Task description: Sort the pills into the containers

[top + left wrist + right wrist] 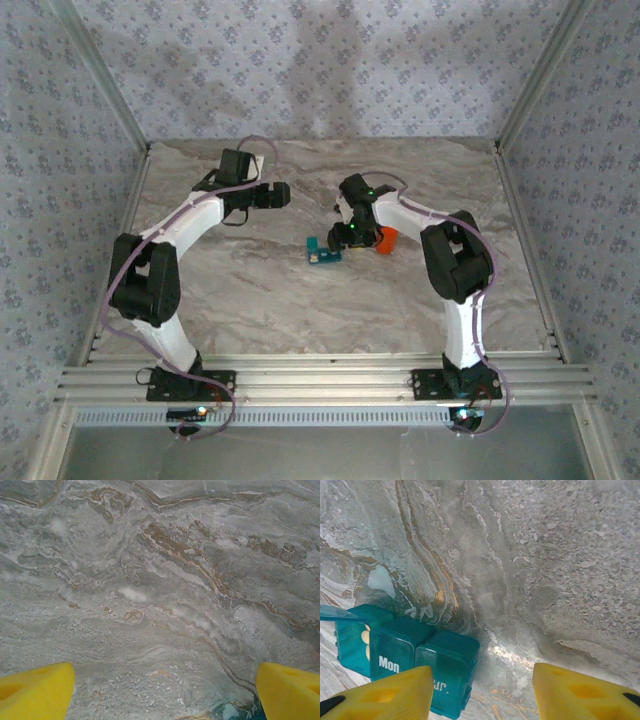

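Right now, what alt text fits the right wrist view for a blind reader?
A small teal plastic pill box, one end lid open, lies on a grey marbled tabletop. The right gripper, yellow foam fingers apart, frames the foreground.

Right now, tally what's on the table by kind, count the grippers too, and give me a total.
Teal pill box: 1
Orange bottle: 1
Grippers: 2 (left gripper, right gripper)
Total: 4
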Controlling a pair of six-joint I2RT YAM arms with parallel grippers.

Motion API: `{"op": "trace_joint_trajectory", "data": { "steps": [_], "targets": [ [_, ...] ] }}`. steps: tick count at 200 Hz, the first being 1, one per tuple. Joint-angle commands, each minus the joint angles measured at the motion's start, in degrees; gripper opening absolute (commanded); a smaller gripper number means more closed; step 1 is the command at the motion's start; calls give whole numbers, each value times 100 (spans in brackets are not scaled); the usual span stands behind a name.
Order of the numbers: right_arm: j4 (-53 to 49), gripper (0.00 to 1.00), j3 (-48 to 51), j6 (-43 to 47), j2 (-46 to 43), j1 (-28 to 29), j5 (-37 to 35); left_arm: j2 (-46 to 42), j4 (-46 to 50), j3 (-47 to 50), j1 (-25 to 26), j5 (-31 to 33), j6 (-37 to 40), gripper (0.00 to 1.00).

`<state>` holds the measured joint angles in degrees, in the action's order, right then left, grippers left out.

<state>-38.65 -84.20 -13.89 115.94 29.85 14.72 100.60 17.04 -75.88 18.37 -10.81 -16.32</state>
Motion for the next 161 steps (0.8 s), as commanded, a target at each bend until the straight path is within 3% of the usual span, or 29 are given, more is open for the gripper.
{"op": "trace_joint_trajectory", "data": {
  "steps": [1, 34, 71, 113, 161],
  "targets": [
    [-109, 56, 36, 18, 112, 41, -84, 150, 214, -194, 22, -207, -82, 91],
    [-127, 53, 48, 57, 181, 48, -108, 325, 317, -315, 70, -365, -129, 77],
    [-153, 51, 112, 86, 227, 64, -177, 611, 547, -570, 131, -564, -206, 42],
    [-190, 50, 128, 98, 280, 85, -237, 917, 818, -869, 243, -727, -188, 15],
    [-222, 49, 123, 108, 315, 115, -279, 1354, 1244, -1267, 449, -979, -113, 7]
  ]
}}
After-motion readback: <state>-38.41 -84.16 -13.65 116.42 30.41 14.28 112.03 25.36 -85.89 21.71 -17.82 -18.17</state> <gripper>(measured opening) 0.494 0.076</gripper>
